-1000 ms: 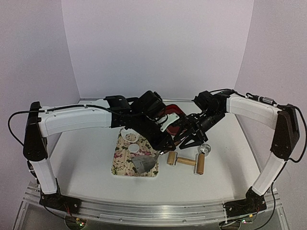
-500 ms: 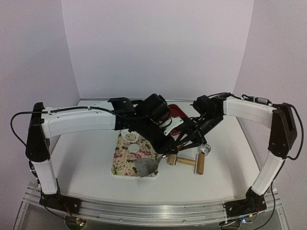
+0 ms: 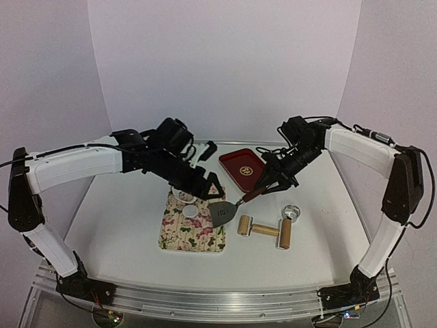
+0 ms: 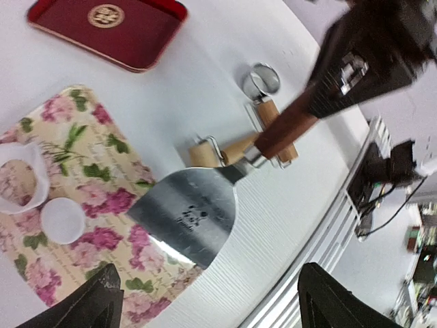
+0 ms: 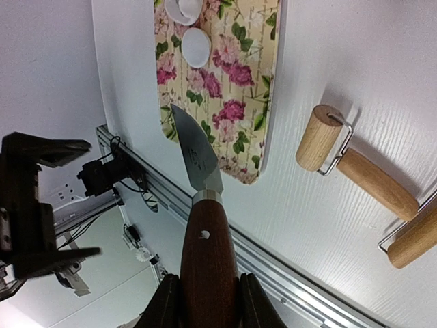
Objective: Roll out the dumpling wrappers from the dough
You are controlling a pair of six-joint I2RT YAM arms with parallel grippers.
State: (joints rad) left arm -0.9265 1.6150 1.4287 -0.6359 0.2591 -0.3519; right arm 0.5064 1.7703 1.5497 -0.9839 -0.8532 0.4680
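Observation:
A round white dumpling wrapper (image 3: 189,211) (image 4: 63,220) (image 5: 195,46) lies on the floral board (image 3: 179,236). Behind it lies the dough (image 3: 184,197) (image 4: 13,179), a thin sheet with a round hole. My right gripper (image 3: 268,184) (image 5: 208,301) is shut on the wooden handle of a metal spatula (image 3: 222,213) (image 4: 191,215) (image 5: 196,156). The blade hangs over the board's right edge. My left gripper (image 3: 208,186) (image 4: 215,307) is open and holds nothing, above the far part of the board, left of the spatula.
A red tray (image 3: 242,167) (image 4: 136,41) stands behind the board. A shiny metal ring cutter (image 3: 292,212) (image 4: 261,77) and a wooden double-ended roller (image 3: 263,230) (image 5: 355,171) lie right of the board. The table's metal front rail (image 5: 287,273) runs close by.
My left gripper opened, let go of the spatula and drew back to the left. My right gripper closed on the handle and now carries the spatula alone, farther back and right.

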